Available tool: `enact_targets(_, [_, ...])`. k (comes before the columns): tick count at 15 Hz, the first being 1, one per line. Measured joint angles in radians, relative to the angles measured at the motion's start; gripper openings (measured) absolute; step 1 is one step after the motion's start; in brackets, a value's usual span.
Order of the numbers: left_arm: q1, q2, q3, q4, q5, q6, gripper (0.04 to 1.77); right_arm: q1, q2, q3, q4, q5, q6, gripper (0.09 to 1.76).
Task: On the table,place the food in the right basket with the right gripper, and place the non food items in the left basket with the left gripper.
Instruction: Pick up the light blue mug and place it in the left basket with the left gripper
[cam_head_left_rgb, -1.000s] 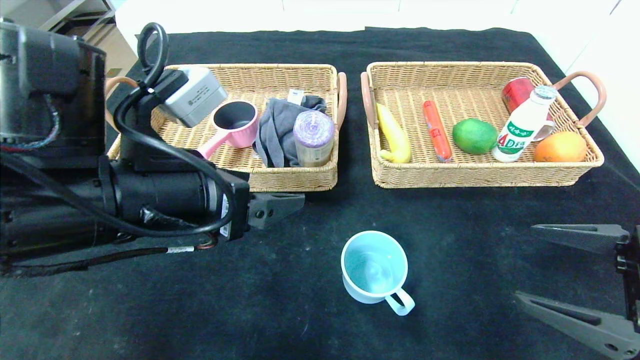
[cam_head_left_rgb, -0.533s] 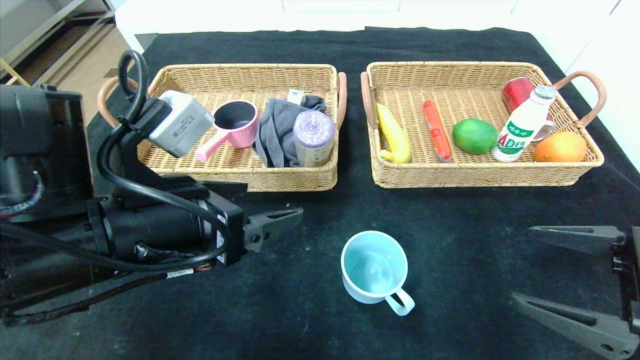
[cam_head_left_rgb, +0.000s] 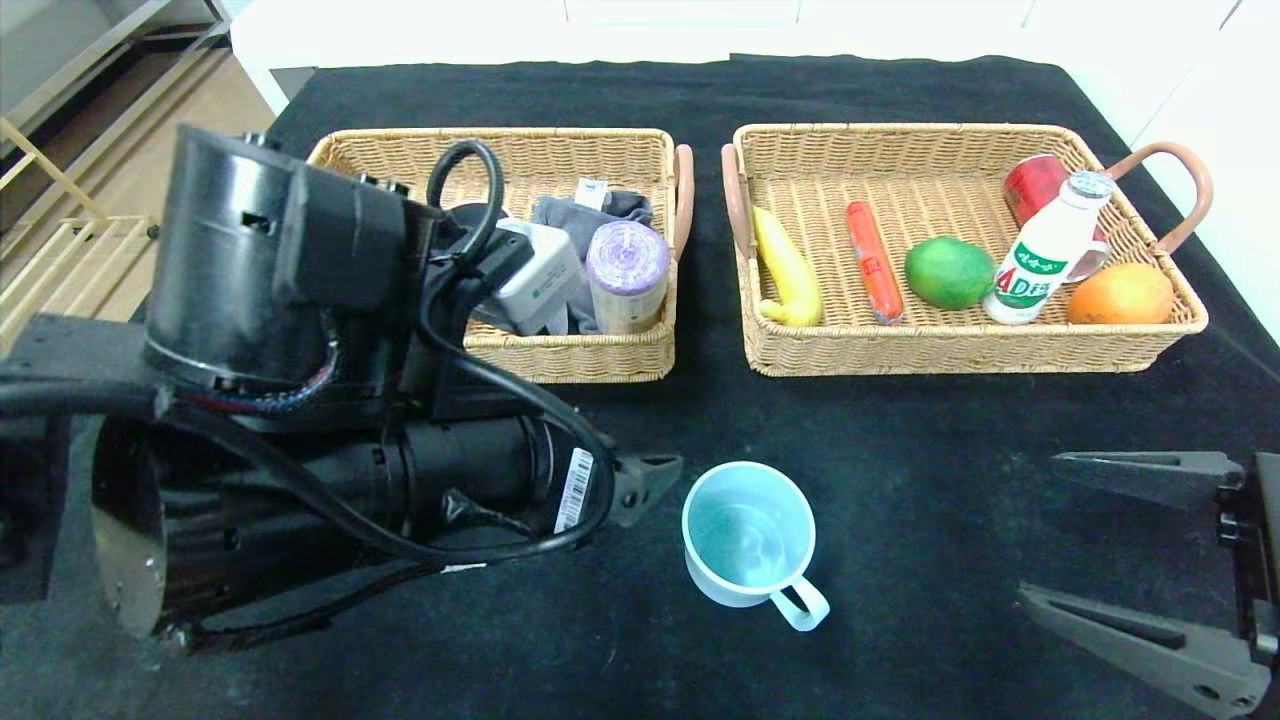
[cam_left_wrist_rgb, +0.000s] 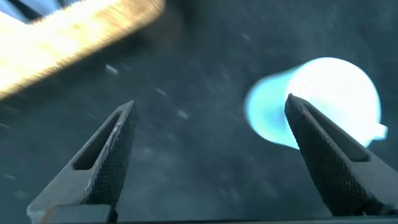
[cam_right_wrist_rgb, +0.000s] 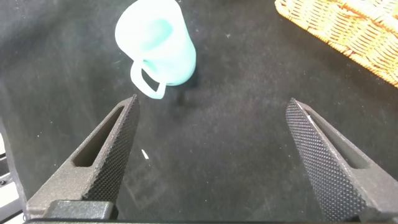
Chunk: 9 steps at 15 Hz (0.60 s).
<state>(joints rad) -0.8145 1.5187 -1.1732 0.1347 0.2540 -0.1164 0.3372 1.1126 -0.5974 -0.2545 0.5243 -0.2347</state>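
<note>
**Pale blue cup alone on the cloth; both baskets loaded**

A pale blue ceramic cup (cam_head_left_rgb: 748, 533) stands upright and empty on the black counter (cam_head_left_rgb: 900, 450), its handle at five o'clock. At eleven o'clock from it sits the left wicker basket (cam_head_left_rgb: 590, 355) with a grey cloth (cam_head_left_rgb: 590, 212) and a purple-lidded jar (cam_head_left_rgb: 627, 275). At one o'clock the right wicker basket (cam_head_left_rgb: 960, 350) holds a yellow banana (cam_head_left_rgb: 787, 268), red sausage (cam_head_left_rgb: 873, 262), green mango (cam_head_left_rgb: 948, 271), white milk bottle (cam_head_left_rgb: 1045, 252), red can (cam_head_left_rgb: 1032, 184) and orange (cam_head_left_rgb: 1120, 294).

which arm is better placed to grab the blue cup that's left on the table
Left. The left pincer is open right beside the blue cup, a non-food item bound for the left basket. The right pincer sits open, parked farther off.
</note>
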Motion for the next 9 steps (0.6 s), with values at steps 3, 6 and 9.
enact_targets(3, [-0.036,0.056,-0.218,0.273,0.002,-0.131,1.71,0.0,0.0,0.0,0.0,0.0,0.0,1.71])
enact_targets(6, [-0.079,0.131,-0.374,0.446,0.009,-0.192,1.71,0.0,0.001,0.0,0.0,-0.001,0.0,1.71])
enact_targets(9, [-0.107,0.2,-0.415,0.455,0.055,-0.196,1.71,0.0,-0.001,0.001,0.0,0.0,0.0,1.71])
